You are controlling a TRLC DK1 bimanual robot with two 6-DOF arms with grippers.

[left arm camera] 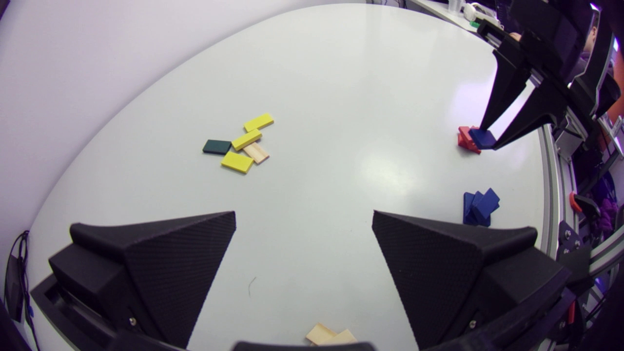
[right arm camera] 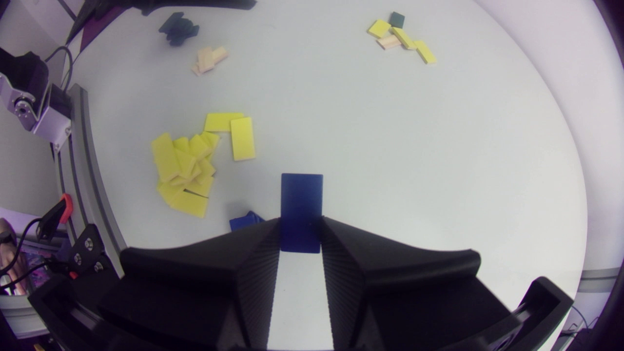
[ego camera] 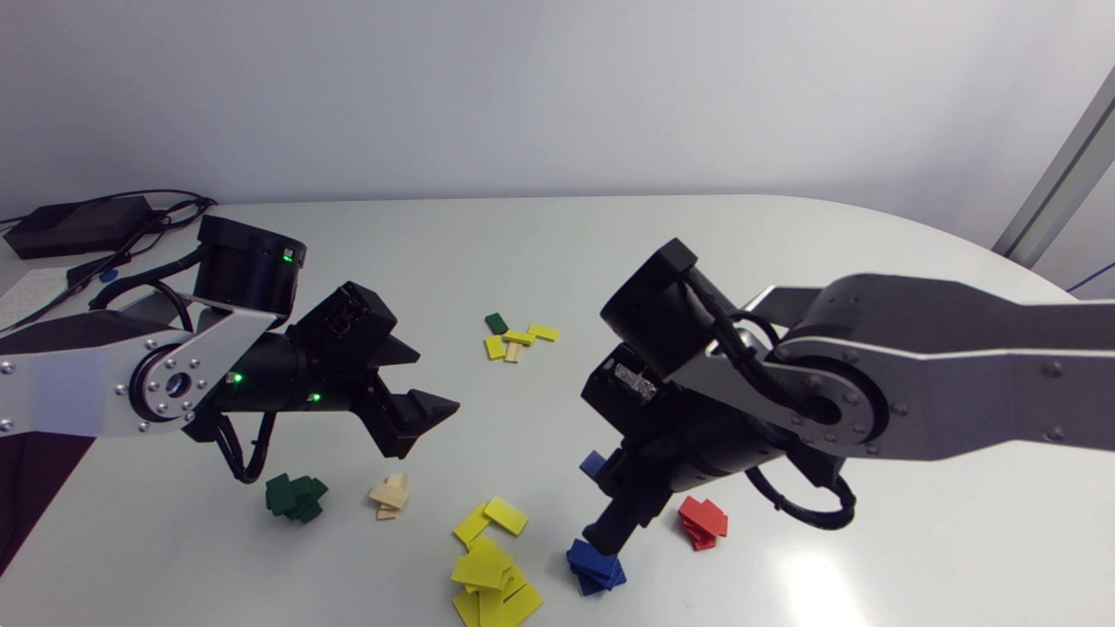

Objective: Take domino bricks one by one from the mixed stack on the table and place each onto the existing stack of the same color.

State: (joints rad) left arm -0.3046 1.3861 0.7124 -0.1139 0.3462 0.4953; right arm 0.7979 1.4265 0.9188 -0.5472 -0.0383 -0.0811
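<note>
Clamped in the right gripper (right arm camera: 301, 225): blue brick (right arm camera: 301, 195), held lower centre beside the blue stack (ego camera: 597, 570) (same colour, hence there), seemingly not quite overhead. Left gripper (ego camera: 435, 380) spread, empty.

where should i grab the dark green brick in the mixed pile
Come straight down from above and pinch the dark green brick across its two long edges. It lies flat at the pile's outer edge with nothing on top. The yellow bricks crowd one short end, so the long edges look the freer pair.
</note>
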